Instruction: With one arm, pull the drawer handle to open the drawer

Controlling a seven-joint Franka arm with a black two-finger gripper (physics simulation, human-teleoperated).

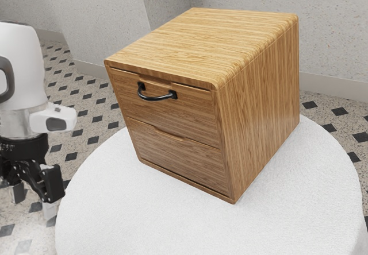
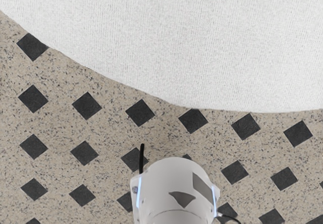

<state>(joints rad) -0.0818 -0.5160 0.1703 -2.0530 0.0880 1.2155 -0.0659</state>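
Hanging low beside the white round table (image 1: 144, 209), the gripper (image 1: 33, 204) is spread and empty, well apart from the top drawer (image 1: 184, 114) and its black handle (image 1: 156, 93)

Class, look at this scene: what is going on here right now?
A white robot arm is about to open the bamboo-wood two-drawer cabinet on the round white table. Nothing is gripped yet: its jaws hang open, low beside the table's edge, apart from the cabinet. The black curved handle on the upper drawer is untouched, and both drawers look shut.
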